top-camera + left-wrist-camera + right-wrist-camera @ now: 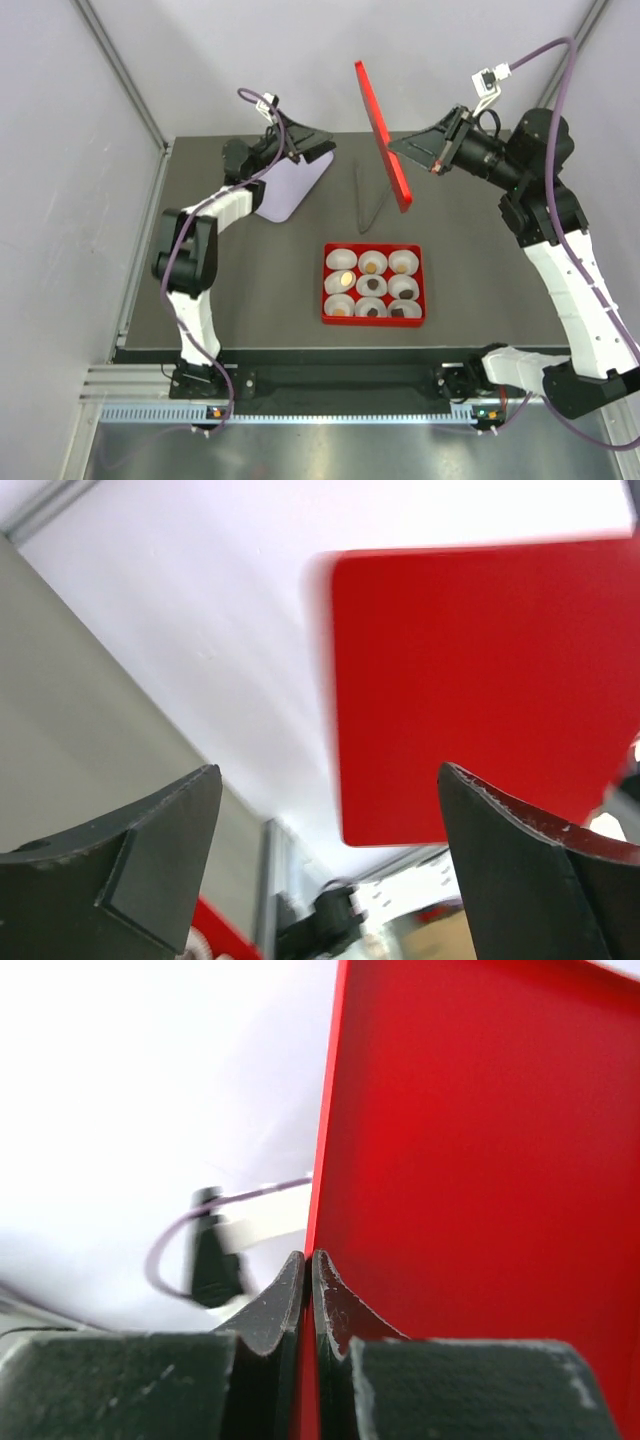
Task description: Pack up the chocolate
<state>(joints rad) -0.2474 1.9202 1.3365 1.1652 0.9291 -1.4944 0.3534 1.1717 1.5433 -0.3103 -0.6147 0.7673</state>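
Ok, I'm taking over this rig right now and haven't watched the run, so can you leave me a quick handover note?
Left gripper: open, empty, up at the far left, facing the lid.
Right gripper: shut on the edge of the red lid, which it holds on edge in the air behind the box.
Chocolate: in the white cups in the open red box, mid-table. The far-left cup looks empty, but that is hard to tell.
Tongs: lying on the table behind the box.
Done: pieces sit in cups.
Left: probably lowering the lid onto the box.
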